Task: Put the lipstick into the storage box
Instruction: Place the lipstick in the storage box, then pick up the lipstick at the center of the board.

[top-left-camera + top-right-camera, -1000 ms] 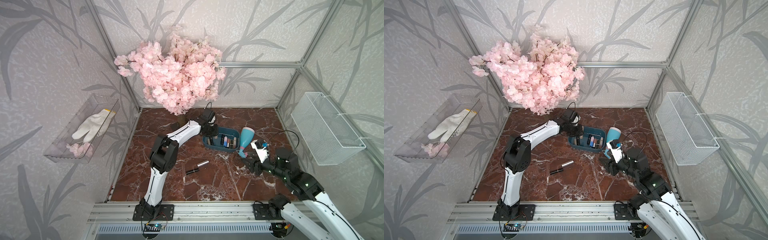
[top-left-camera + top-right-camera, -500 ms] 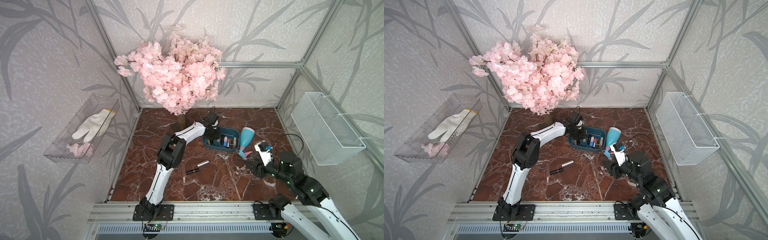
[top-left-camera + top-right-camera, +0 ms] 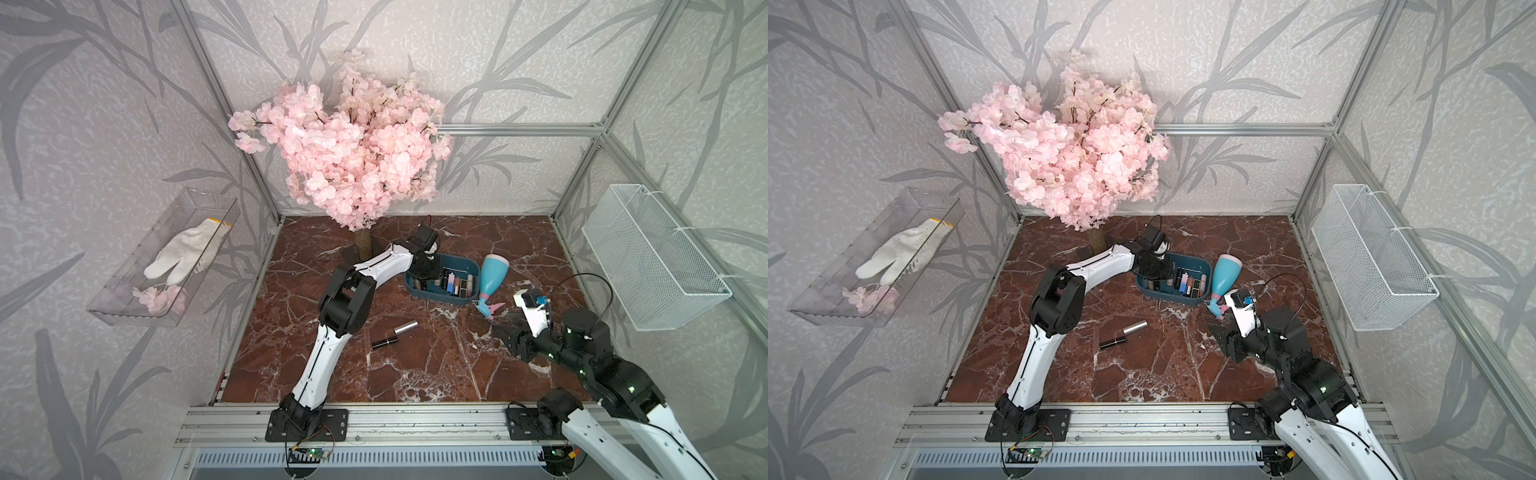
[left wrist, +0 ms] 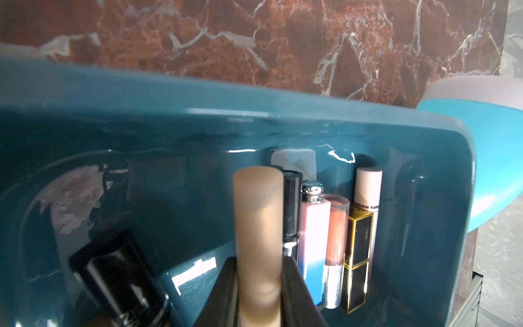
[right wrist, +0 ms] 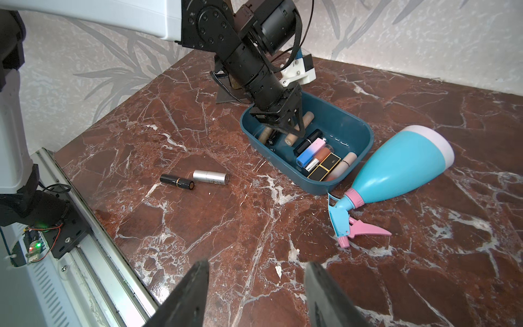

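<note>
1. Red-brown marble with white lines covers the table (image 5: 226,240), and grey walls with leaf shapes stand round it.
2. The storage box (image 3: 440,300) (image 3: 1175,300) (image 5: 319,186), a shallow dark blue-green plastic tub with round corners, sits on the table.
3. The left gripper (image 5: 285,124) (image 4: 259,263) (image 3: 426,270) reaches down into the left end of the box. Its black fingers (image 4: 297,297) are pressed tight on a tan round plastic lipstick tube (image 4: 259,215) (image 5: 307,117).
4. That tube is tilted and sits inside the box walls at the left end. I cannot tell if it touches the bottom.
5. More lipsticks lie side by side in the right half of the box. They include a pink-and-blue lipstick (image 5: 311,151) and a square black-and-gold lipstick (image 5: 325,167).
6. Two more lie out on the table, to the left of the box and nearer the arm bases. They are a black round lipstick (image 5: 177,181) (image 3: 384,343) with a gold band and a shiny silver lipstick (image 5: 210,177) (image 3: 405,327). They lie close together, well apart from the box.
7. A blue-and-white plastic spray bottle (image 5: 396,172) (image 3: 492,276) with a pink trigger lies on its side just beside the box's right end.
8. The right gripper (image 5: 256,266) (image 3: 505,336) hangs over bare table, past the spray bottle from the box. Its fingers (image 5: 192,297) are spread apart with nothing between them.
9. A pink flower tree (image 3: 349,158) stands behind the box's left end.
</note>
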`<state>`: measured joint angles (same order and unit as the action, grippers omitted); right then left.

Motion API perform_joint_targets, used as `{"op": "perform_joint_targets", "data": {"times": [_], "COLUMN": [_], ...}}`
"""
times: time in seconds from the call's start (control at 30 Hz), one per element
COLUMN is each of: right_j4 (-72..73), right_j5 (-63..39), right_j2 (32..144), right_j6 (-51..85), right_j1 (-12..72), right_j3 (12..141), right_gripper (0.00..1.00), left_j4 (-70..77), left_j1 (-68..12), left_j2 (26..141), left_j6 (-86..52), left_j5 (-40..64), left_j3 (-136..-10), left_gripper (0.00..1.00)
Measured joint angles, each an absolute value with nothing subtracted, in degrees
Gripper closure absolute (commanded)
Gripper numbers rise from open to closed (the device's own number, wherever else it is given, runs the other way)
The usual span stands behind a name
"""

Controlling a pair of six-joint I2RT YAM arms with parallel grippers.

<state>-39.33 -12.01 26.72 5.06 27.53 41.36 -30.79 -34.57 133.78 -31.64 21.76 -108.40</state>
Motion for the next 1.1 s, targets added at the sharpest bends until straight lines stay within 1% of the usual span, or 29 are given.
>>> {"op": "perform_joint_targets", "data": {"times": [0.27,0.4,0.43,0.6,0.7,1.1], "right_j4": [-39.72,-40.60,-40.77,-41.50,-41.71,-40.45], "right_j5": [-11.55,-11.31,-11.20,-10.92,-10.90,-11.81], "right_j2": [25.50,24.86,24.69,24.03,23.90,25.45], "right_j6": [5.15,5.54,5.65,6.04,6.22,6.85], "right_j1": [27.53,27.53,27.53,27.53,27.53,27.53], "right_j3": [41.36,41.36,41.36,41.36,41.36,41.36], "right_gripper": [0.41,0.41,0.41,0.41,0.41,0.41], "left_j4": [-30.72,-30.33,-30.30,-30.06,-29.47,-29.56], "left_j1": [-34.54,-34.48,-34.48,-34.46,-34.48,-34.61], "left_j2": [135.26,135.35,135.35,135.35,135.35,134.06], "left_j6": [-32.27,-32.82,-32.99,-33.26,-33.32,-32.95], "left_j5": [22.52,22.65,22.65,22.65,22.85,22.87], "left_j3": [-108.40,-108.40,-108.40,-108.40,-108.40,-108.40], "left_gripper": [0.83,0.79,0.77,0.62,0.56,0.55]}}
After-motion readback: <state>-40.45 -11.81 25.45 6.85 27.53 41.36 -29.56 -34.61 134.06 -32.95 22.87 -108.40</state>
